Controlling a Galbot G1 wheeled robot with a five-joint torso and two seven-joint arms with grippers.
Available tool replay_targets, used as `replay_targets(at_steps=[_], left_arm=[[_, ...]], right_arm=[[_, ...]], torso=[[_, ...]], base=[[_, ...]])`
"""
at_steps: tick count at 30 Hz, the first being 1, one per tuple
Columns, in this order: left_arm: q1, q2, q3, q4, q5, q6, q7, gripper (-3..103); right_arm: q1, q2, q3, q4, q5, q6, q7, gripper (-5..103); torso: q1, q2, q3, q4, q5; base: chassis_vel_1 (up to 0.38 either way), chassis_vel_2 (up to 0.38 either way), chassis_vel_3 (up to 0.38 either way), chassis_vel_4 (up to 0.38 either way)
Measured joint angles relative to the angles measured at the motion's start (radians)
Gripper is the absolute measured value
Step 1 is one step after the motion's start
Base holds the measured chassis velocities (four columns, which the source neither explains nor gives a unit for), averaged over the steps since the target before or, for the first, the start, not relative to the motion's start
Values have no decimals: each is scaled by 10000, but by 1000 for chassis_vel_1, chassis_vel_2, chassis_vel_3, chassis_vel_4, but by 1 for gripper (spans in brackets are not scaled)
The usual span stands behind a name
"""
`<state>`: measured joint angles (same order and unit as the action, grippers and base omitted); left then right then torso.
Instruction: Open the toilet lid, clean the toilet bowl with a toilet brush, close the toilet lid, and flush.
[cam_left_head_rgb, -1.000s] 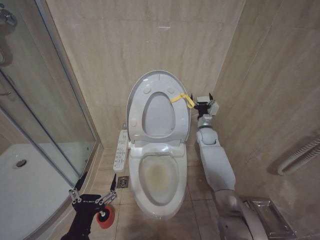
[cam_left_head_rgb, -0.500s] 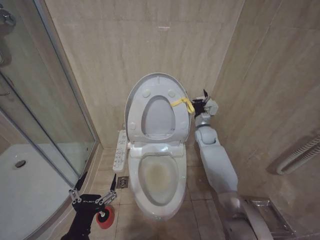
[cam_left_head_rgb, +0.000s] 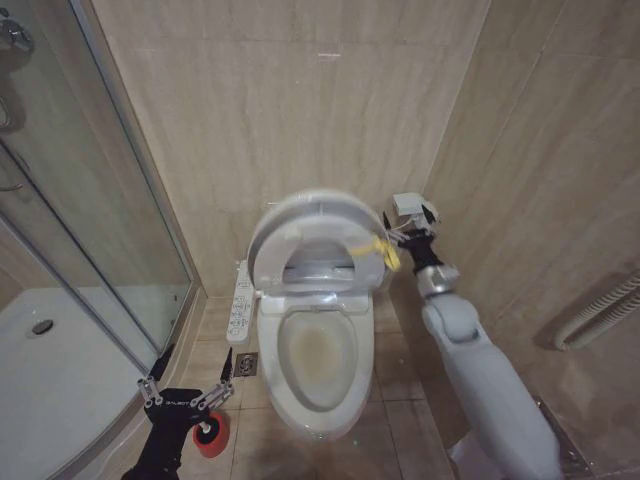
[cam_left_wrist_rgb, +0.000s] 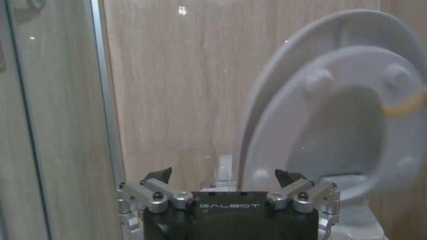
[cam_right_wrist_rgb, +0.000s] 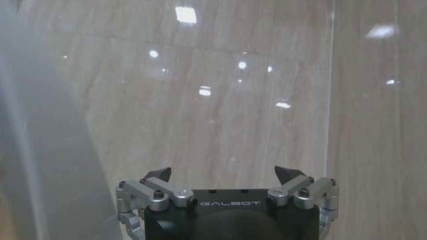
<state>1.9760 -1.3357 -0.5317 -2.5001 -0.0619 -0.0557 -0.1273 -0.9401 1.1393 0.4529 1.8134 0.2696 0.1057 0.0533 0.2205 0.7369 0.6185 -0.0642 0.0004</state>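
The white toilet lid (cam_left_head_rgb: 310, 215) leans forward, roughly halfway down over the toilet bowl (cam_left_head_rgb: 318, 355), which has a yellowish stain inside. A yellow strap (cam_left_head_rgb: 383, 250) hangs from the seat's right side. My right gripper (cam_left_head_rgb: 396, 238) sits just beside that strap; in the right wrist view the right gripper (cam_right_wrist_rgb: 222, 175) is open, with nothing between its fingers and the tiled wall ahead. My left gripper (cam_left_head_rgb: 186, 388) hangs open low at the left, just above the toilet brush (cam_left_head_rgb: 210, 435) in its red holder. In the left wrist view the left gripper (cam_left_wrist_rgb: 223, 176) faces the tiled wall, with the lid (cam_left_wrist_rgb: 333, 120) off to the right.
A white button panel (cam_left_head_rgb: 238, 305) is fixed to the toilet's left side, with a floor drain (cam_left_head_rgb: 247, 363) below it. The glass shower wall (cam_left_head_rgb: 90, 200) and white shower tray (cam_left_head_rgb: 40, 370) are at the left. Tiled walls stand close behind and right, with a hose (cam_left_head_rgb: 600, 310).
The lid has tipped forward from upright to about halfway down. My right gripper has come towards me beside the strap. The left arm has stayed put.
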Motion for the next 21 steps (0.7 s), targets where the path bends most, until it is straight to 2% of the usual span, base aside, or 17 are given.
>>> replay_targets(at_steps=[2,7,10,12,13,17,21], left_arm=[[0,-1,-1,0,0,0,-1,100],[0,-1,-1,0,0,0,-1,100],[0,-1,-1,0,0,0,-1,100],[0,0,-1,0,0,0,-1,100],[0,0,-1,0,0,0,-1,100],[0,0,-1,0,0,0,0,100],[0,-1,-1,0,0,0,-1,100]], right_arm=[[-645,-252,258,813,336,-163,141,100],[-1184,-638,605,1609,615,-549,595,100],[-1515,-913,805,2282,1134,-1455,986,100],[-2005,-1044,999,2897,1816,-2322,1213,100],[-2005,-1044,999,2897,1816,-2322,1213,100],[-3399,-1134,1428,4113,2721,-3182,1440,100],[-3960,-1077,1584,4707,3048,-3409,1541,100]], torso=[[-1,1,-1,1,-4],[-1,0,0,3,-2],[0,1,0,4,-4],[1,0,0,5,-3],[1,0,0,5,-3],[1,1,0,-1,-4],[0,0,0,1,-3]], base=[[0,0,0,0],[0,0,0,0],[0,0,0,0],[0,0,0,0],[0,0,0,0],[0,0,0,0],[0,0,0,0]])
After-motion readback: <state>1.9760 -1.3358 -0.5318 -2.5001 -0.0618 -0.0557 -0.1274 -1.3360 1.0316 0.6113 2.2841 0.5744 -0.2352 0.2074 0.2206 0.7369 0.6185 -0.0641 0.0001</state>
